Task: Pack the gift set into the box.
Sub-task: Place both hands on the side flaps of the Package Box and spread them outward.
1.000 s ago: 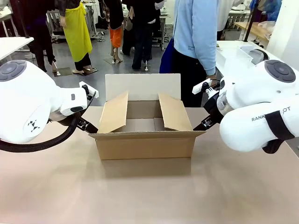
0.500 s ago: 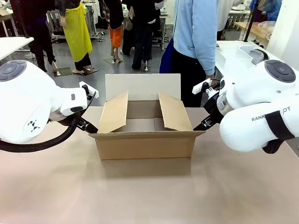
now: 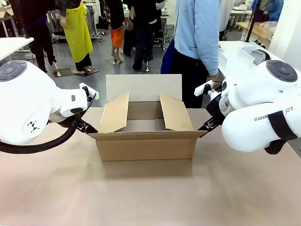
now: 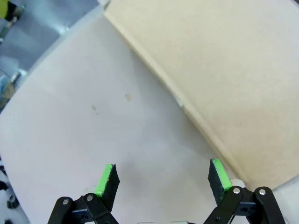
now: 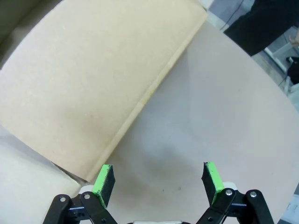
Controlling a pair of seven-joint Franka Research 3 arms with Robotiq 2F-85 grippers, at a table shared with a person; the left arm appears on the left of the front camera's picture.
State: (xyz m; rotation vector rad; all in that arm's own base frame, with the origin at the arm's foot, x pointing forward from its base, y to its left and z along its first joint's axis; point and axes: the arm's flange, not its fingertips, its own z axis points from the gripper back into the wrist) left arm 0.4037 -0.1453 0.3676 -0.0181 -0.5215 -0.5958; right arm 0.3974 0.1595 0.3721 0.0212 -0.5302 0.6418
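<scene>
Now that my right gripper has shifted slightly at the cardboard carton between my arms, its fingers and my left gripper's spread apart, pulling both arms back seems next.

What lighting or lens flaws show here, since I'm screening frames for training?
Front view: soft shadow on the table before the box. Both wrist views: curved, wide-angle table edges. Left wrist view: glare on the blurry floor.
</scene>
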